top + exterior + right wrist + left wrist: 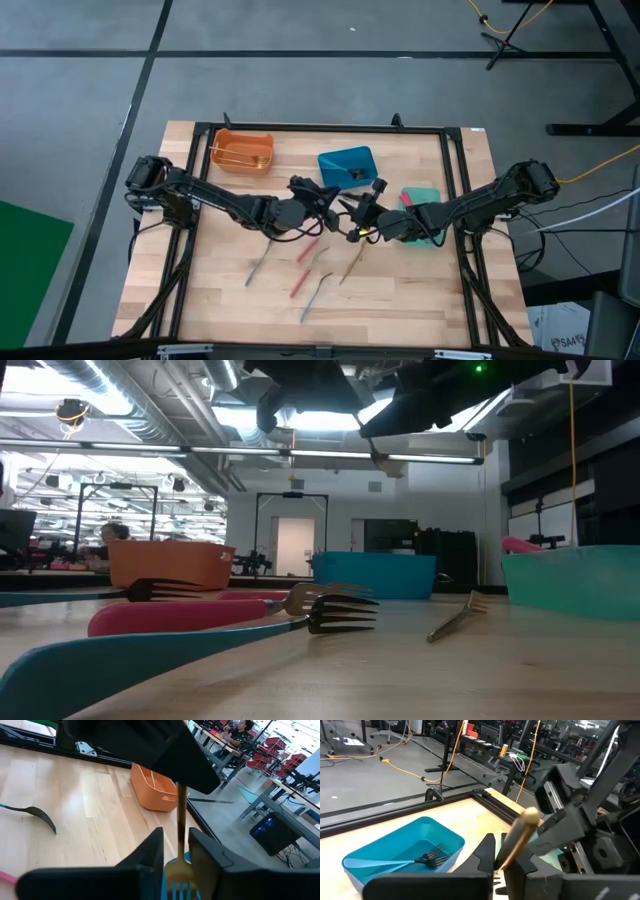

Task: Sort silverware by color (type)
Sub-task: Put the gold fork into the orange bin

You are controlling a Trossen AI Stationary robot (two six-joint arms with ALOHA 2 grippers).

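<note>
**Q:** What is the left gripper [502, 842] doing?

**A:** It is clamping the rounded handle end of a slim gold metal fork [522, 832]. The fork is being held up in the air, off the table.

**Q:** And the right gripper [176, 834]?

**A:** It is facing the left one, tip to tip. Its two dark fingers are standing on either side of the same fork, near the tines. A gap is showing beside the stem, so its hold is looking released, not clenched.

**Q:** Where is this happening?

**A:** Seen from above, it is happening just off the centre of the pale wooden table [220, 290], toward one o'clock. The left arm is reaching in from nine o'clock and the right arm from three o'clock.

**Q:** What is lying around them?

**A:** A blue rectangular plastic bin [330, 160] is sitting at twelve o'clock, holding a dark-tined fork with a blue handle [427, 857]. An orange rectangular plastic bin [243, 136] is sitting at eleven o'clock. A green-teal rectangular bin [420, 192] is sitting at three o'clock, partly under the right arm.

**Q:** Is any cutlery loose?

**A:** Yes, toward six o'clock, and the pieces are lying apart from each other. They are two blue-handled utensils [258, 265], two red-handled utensils and a gold utensil [350, 266].
</note>
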